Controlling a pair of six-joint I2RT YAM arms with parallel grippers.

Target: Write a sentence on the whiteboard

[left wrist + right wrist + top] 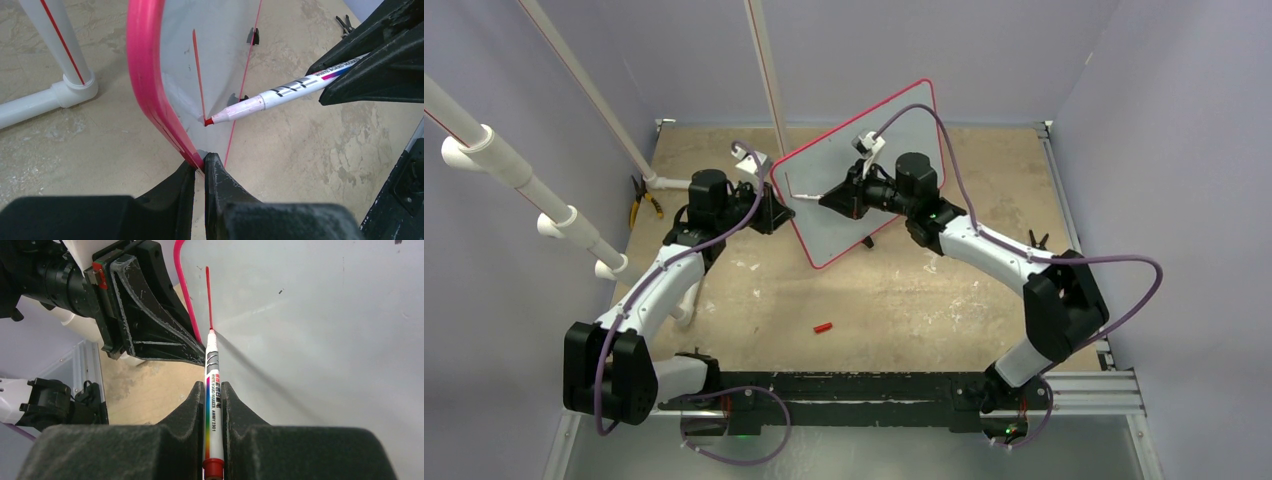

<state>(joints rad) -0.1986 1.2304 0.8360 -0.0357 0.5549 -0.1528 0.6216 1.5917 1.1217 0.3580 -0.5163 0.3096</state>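
The whiteboard (834, 225) stands tilted up on edge, red rim toward the left arm. My left gripper (774, 208) is shut on its rim (145, 75), with the jaws pinching the left edge. My right gripper (834, 198) is shut on a white marker (212, 352) whose red tip touches the board (325, 340). The marker also shows in the left wrist view (280, 92). Of the sentence, only one straight red stroke (198, 75) shows on the board, ending at the tip (208, 295). No words are readable.
A red marker cap (823, 327) lies on the tan table in front of the board. White pipes (524, 190) run along the left, and a pole (769, 70) stands behind the board. Yellow-handled pliers (639, 205) lie at the left edge. Purple walls enclose the table.
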